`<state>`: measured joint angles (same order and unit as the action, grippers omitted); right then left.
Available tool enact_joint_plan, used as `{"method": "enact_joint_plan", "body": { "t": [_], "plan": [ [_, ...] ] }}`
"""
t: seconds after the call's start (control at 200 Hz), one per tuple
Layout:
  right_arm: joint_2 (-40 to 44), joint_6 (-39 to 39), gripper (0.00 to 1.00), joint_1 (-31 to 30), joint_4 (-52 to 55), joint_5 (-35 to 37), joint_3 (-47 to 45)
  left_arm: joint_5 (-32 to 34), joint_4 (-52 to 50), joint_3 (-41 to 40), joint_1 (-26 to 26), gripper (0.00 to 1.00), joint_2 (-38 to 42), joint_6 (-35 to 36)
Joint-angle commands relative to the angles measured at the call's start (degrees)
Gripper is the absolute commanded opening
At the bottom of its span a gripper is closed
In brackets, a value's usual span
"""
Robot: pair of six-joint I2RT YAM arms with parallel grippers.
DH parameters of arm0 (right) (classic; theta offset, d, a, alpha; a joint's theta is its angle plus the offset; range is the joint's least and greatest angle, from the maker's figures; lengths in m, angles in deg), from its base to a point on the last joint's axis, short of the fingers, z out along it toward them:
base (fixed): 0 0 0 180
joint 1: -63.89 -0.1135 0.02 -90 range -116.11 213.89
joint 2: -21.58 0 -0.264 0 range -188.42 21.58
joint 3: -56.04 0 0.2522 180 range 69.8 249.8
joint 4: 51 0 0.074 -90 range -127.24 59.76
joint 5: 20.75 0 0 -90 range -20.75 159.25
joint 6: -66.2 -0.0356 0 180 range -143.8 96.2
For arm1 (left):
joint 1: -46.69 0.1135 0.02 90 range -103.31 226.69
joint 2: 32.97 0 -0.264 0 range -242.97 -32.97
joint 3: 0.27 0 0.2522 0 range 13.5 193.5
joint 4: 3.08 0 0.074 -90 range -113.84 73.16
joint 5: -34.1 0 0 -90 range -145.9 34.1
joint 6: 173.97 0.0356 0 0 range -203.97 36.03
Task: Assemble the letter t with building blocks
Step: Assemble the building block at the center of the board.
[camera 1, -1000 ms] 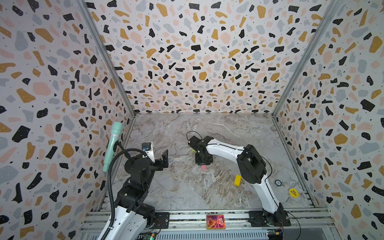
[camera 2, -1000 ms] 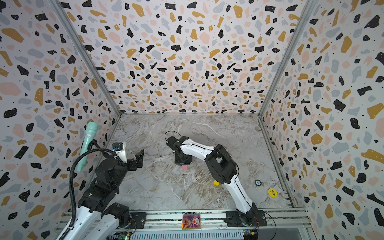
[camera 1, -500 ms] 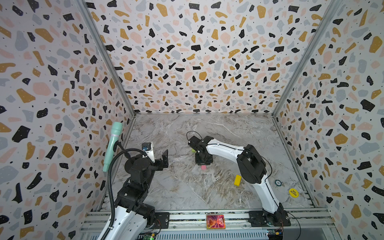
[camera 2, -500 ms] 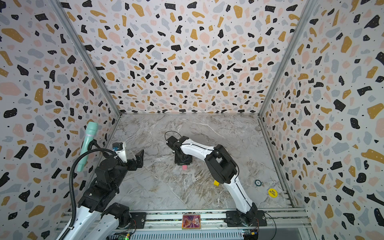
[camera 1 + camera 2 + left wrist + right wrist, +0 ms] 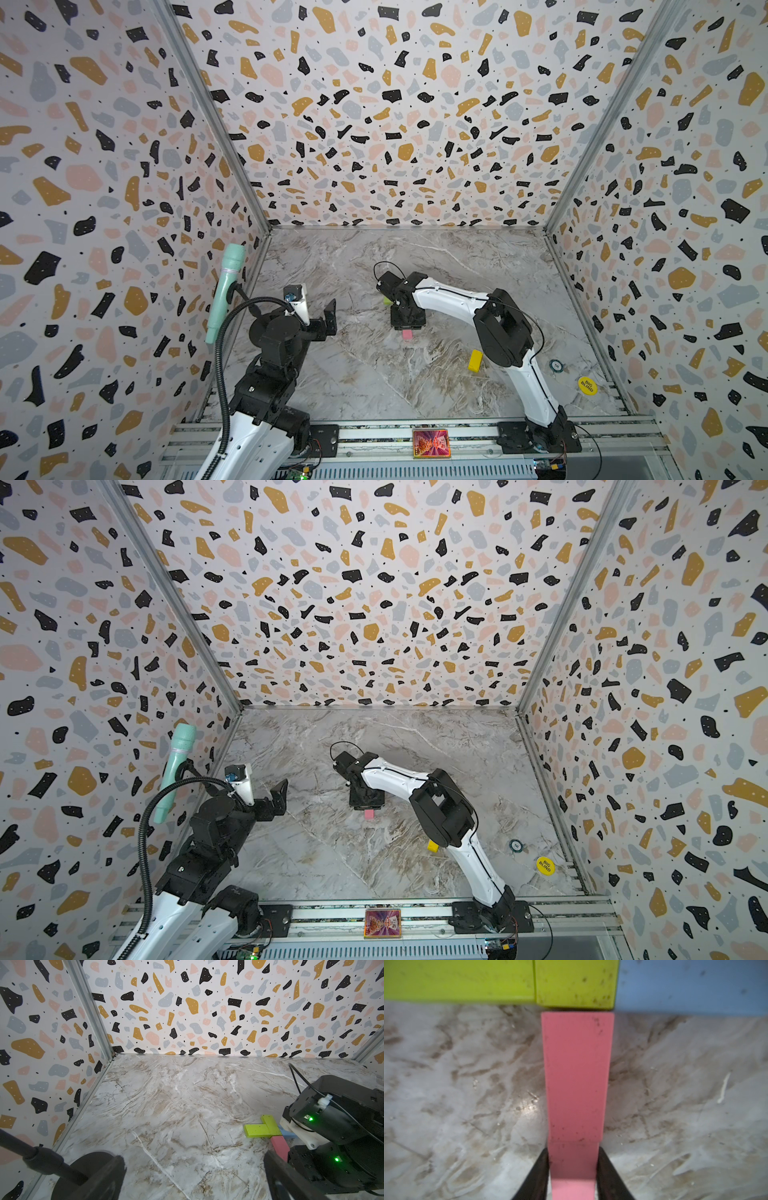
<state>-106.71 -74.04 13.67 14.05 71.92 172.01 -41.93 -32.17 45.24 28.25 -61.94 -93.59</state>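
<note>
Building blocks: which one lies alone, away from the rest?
The yellow block, alone beside the right arm; green blocks, blue block and pink blocks form one figure.

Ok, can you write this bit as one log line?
right pincer: around lower pink brick, grip unclear | left pincer: open, empty | yellow brick: apart, unplaced

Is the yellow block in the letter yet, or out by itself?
Out. The yellow block lies alone on the table, clearly apart from the pink block.
</note>
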Motion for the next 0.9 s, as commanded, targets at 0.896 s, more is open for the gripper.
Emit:
{"method": "enact_joint_plan", "body": {
  "t": [0.896],
  "plan": [
    [5.23,2.51,0.54,-0.13,8.37,2.3,10.81,-0.27,1.67,-0.37,-0.17,0.99,-0.13,0.59]
  ]
}}
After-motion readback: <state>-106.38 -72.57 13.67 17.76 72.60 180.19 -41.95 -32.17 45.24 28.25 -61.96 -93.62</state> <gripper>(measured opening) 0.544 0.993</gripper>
